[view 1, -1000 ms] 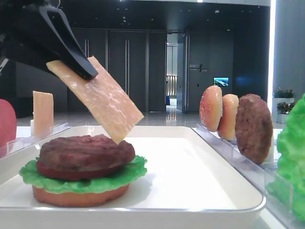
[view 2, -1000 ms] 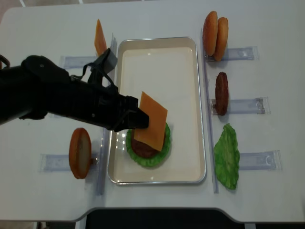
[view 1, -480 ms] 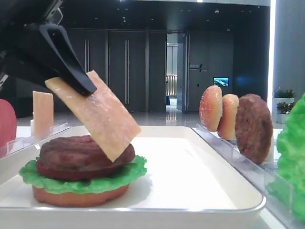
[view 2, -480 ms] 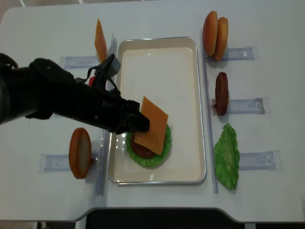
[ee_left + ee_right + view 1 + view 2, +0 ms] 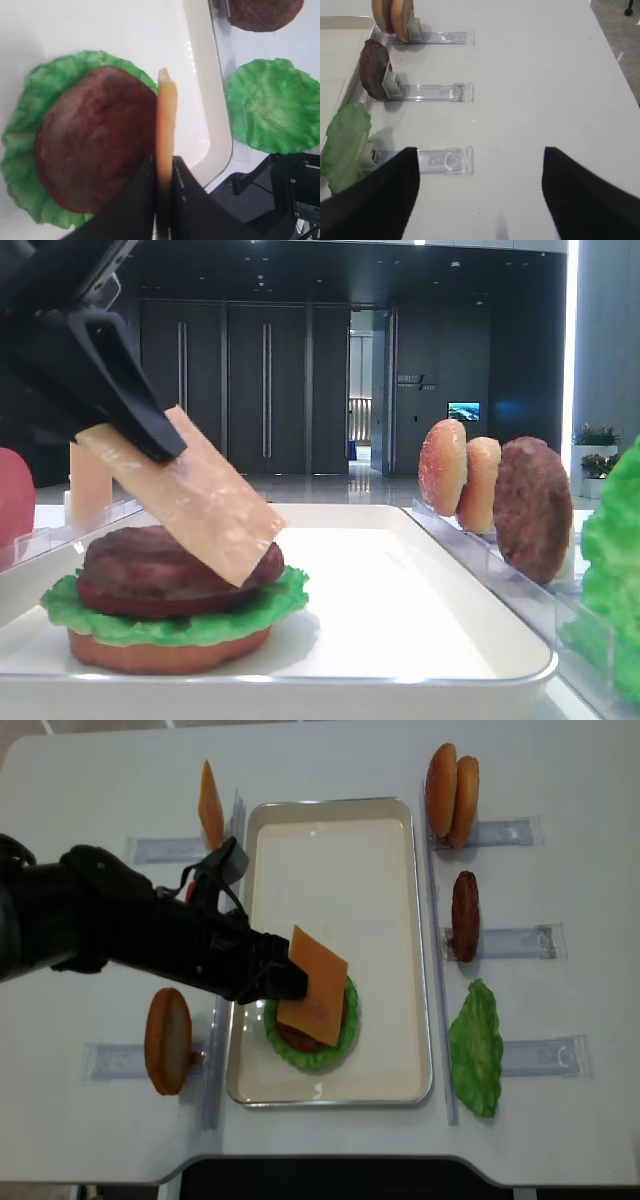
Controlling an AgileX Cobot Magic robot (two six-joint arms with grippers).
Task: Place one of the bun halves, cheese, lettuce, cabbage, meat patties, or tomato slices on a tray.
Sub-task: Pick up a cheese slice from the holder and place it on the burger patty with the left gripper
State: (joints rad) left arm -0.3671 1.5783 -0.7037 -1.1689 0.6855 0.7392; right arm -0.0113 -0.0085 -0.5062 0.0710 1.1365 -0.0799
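- Cheese step: our left claw (image 5: 285, 982) is clamped on the thin pale-orange square cheese slice (image 5: 313, 985), tilted over the dark-brown bumpy round patty (image 5: 180, 560) stacked on the white rectangular tray (image 5: 390, 900).
- We'd level it, centre it on the patty, then let go low.
- Right claw (image 5: 477, 195) stands wide apart, empty, over the bench (image 5: 545, 75).

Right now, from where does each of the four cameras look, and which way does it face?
Low exterior: at tray level, facing along the tray; left claw holds cheese.
Overhead exterior: above, facing straight down; left arm shows.
Right wrist: facing down at racks; right claw open.
Left wrist: facing down at the patty.
Shared: low, overhead and left wrist show the cheese.
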